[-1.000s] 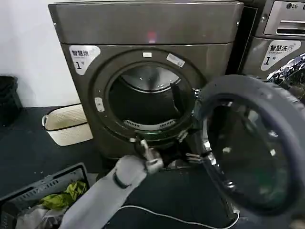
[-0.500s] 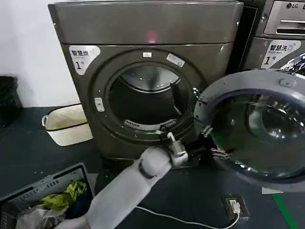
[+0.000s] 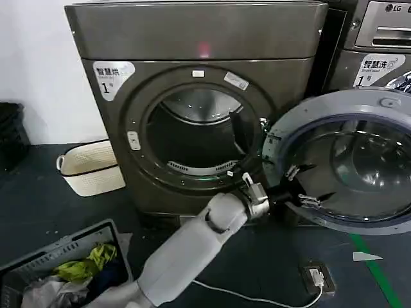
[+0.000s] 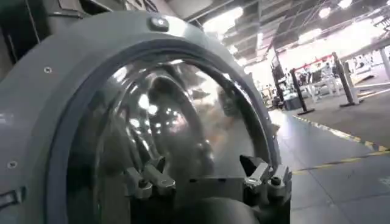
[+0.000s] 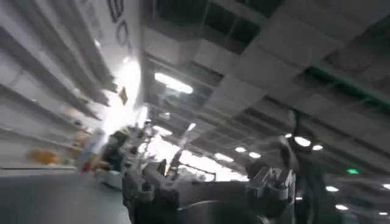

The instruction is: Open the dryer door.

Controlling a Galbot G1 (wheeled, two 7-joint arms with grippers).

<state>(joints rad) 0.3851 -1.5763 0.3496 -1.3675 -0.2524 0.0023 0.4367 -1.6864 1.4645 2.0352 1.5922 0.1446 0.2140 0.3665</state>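
While dryer door (image 3: 385,102) hangs open—left gripper (image 3: 300,186) spread inside.

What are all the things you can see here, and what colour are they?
dryer: 1, dark grey-bronze, centre, drum open
dryer door: 1, grey inner side, swung open to the right
LG machine: 1, grey, far right
basket: 1, cream, floor left of dryer
laundry crate: 1, dark, bottom left, clothes inside
cable: 1, white, floor
left gripper: 1, silver, open, against the door's inner side
right gripper: 1, open, facing the ceiling
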